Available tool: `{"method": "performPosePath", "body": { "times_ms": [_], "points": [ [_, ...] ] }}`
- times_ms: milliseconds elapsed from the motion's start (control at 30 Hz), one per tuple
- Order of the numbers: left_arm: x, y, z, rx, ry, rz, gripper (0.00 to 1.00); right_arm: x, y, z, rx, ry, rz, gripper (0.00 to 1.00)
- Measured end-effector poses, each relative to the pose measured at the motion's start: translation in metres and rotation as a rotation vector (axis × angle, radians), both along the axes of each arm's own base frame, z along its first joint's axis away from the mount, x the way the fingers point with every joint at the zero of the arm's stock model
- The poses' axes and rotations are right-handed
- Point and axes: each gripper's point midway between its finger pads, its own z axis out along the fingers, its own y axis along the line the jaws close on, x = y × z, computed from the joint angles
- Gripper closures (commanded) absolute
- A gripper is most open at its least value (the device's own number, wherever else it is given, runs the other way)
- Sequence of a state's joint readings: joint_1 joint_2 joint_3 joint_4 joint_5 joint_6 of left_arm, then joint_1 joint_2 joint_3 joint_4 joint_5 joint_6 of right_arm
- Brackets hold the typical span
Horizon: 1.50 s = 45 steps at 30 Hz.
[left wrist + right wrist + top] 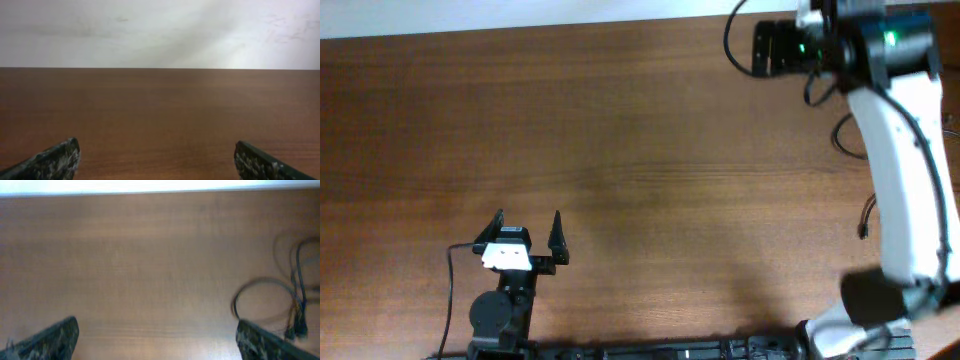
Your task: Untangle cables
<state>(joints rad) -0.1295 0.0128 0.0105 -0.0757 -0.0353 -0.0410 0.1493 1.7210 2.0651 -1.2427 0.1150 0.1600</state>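
Cables (298, 305): thin black cords lying on the counter (640, 150), seen in the right wrist view, blurred, and partly hidden in the overhead view. They lie well below the right gripper (157, 325), off its right-hand finger. One open loop curls toward the gripper. The other strands run alongside each other, ending in a dark clump, probably plug ends. The overhead view does not show them clearly.

Right gripper: fingers spread wide, nothing between them, not touching the cords.

Left gripper (528, 216): well apart from the right gripper, fingers spread, empty, only bare wood ahead of it.

Handling, as a judgement: light, limp and thin, so the cords will likely drag and slide on the smooth wood rather than lift cleanly. The plug ends look stiffest and so give the surest pinch. The open loop is the easiest strand to single out.
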Motion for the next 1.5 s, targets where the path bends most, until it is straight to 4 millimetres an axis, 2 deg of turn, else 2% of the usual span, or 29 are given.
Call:
{"method": "performPosePath", "body": {
  "times_ms": [33,133,200,333,467,567,633,867,1033,1233,1367,1500],
  "points": [
    [0.0,0.0,0.0,-0.001,0.0,-0.002,0.01,-0.011,-0.002,-0.002,0.004,-0.028,-0.001,0.01],
    [0.0,0.0,0.0,-0.001,0.0,-0.002,0.01,-0.027,-0.006,-0.012,0.007,-0.084,-0.01,0.01],
    [0.0,0.0,0.0,-0.001,0.0,-0.003,0.01,-0.038,-0.01,-0.032,0.004,-0.098,-0.015,0.01],
    [0.0,0.0,0.0,0.0,-0.001,-0.003,0.01,-0.041,-0.01,-0.075,0.021,-0.19,-0.013,0.01],
    [0.0,0.0,0.0,0.0,0.0,-0.003,0.01,-0.053,-0.007,-0.102,0.047,-0.256,0.003,0.01],
    [0.0,0.0,0.0,-0.001,0.0,-0.003,0.01,-0.063,-0.007,-0.106,0.069,-0.346,0.012,0.01],
    [0.0,0.0,0.0,0.0,0.0,-0.003,0.01,-0.078,-0.008,-0.106,0.083,-0.426,0.018,0.01],
    [0.0,0.0,0.0,-0.001,-0.001,-0.003,0.01,-0.119,-0.014,-0.094,0.125,-0.727,0.021,0.01],
    [0.0,0.0,0.0,0.0,-0.001,-0.003,0.01,-0.145,-0.02,-0.105,0.139,-0.868,0.012,0.01],
    [0.0,0.0,0.0,0.0,0.0,-0.003,0.01,-0.158,-0.023,-0.129,0.14,-0.897,0.005,0.01],
    [0.0,0.0,0.0,0.0,-0.001,-0.003,0.01,-0.163,-0.024,-0.158,0.129,-0.823,0.004,0.01],
    [0.0,0.0,0.0,0.0,-0.001,-0.003,0.01,-0.169,-0.025,-0.172,0.12,-0.775,0.002,0.01]
  ]
}}
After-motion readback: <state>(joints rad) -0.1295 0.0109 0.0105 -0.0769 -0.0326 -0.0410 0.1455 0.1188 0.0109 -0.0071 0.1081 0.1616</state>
